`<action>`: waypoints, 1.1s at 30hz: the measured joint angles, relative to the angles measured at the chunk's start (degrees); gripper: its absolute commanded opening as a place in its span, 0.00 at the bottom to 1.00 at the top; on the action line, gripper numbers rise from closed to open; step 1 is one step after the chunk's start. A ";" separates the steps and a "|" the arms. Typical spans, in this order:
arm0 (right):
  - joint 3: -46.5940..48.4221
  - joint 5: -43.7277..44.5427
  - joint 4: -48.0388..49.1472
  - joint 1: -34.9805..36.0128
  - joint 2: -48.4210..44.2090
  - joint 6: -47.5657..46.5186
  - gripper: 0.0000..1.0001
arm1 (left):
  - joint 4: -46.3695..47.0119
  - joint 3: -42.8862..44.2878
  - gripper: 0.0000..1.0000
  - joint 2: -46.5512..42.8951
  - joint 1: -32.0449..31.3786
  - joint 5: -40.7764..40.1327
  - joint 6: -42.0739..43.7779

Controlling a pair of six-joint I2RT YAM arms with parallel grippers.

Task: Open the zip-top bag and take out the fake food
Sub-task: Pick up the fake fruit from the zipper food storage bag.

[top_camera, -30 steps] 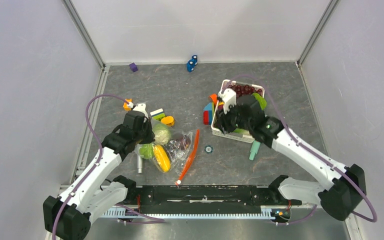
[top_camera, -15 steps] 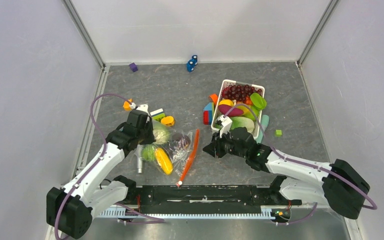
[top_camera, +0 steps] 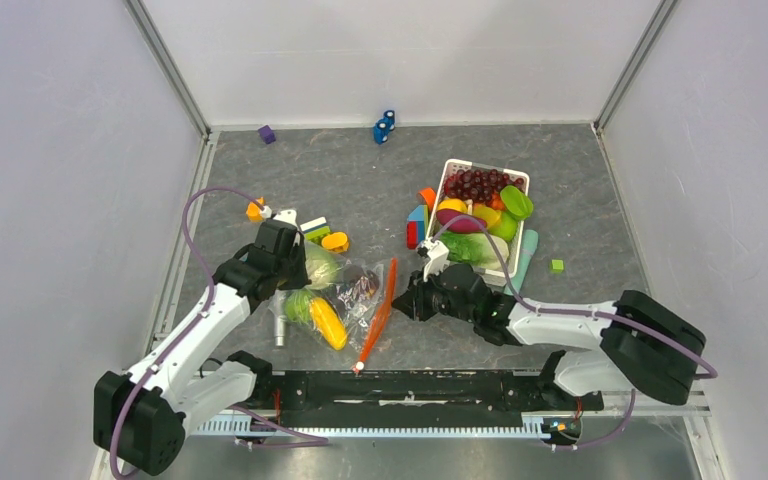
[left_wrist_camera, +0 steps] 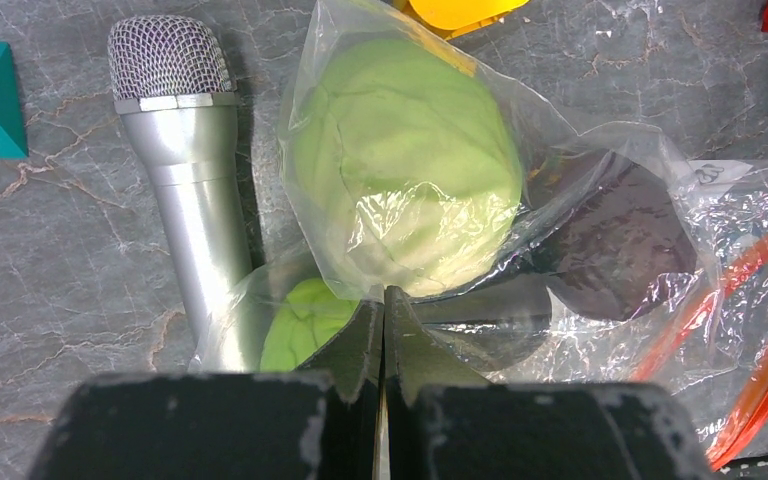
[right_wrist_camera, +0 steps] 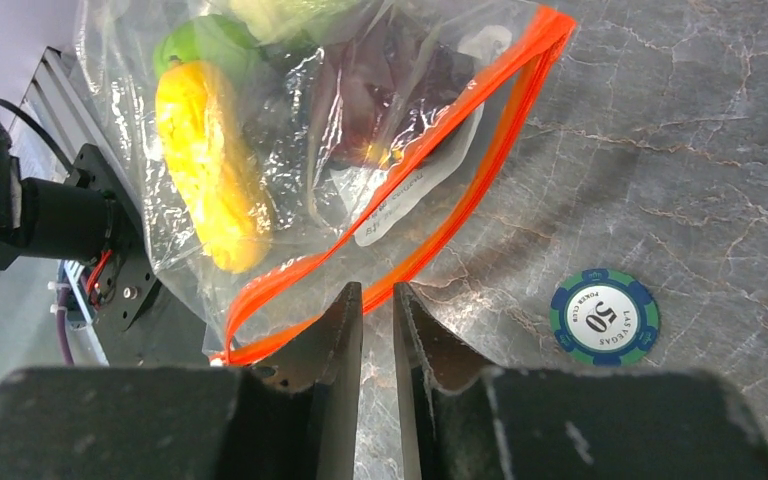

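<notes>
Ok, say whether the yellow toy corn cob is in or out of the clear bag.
In. The yellow toy corn cob lies under the film of the clear plastic bag, behind its red-orange zipper strip.

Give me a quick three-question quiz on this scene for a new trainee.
1. True or false: the corn lies outside the bag.
2. Which item lies beside the bag: A spoon, B microphone, C cup?
3. Fill in: the poker chip on the table reads ___.
Key: 1 false; 2 B; 3 50.
</notes>
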 measured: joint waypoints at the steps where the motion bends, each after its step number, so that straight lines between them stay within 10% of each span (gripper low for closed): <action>1: 0.00 0.35 0.68 0.20 0.81 0.35 0.24 | -0.07 0.00 0.05 0.04 0.00 -0.02 0.00; 6: 0.02 1.99 3.78 0.74 4.24 1.29 0.24 | -0.22 0.04 0.13 0.52 0.00 -0.02 0.00; 20: 1.88 2.25 10.71 1.70 11.91 1.88 0.24 | -0.26 1.22 0.94 -0.33 0.26 -1.99 -0.90; 33: 1.88 3.08 14.19 1.70 12.46 1.88 0.25 | 8.74 2.89 1.00 4.81 1.22 -7.65 -8.68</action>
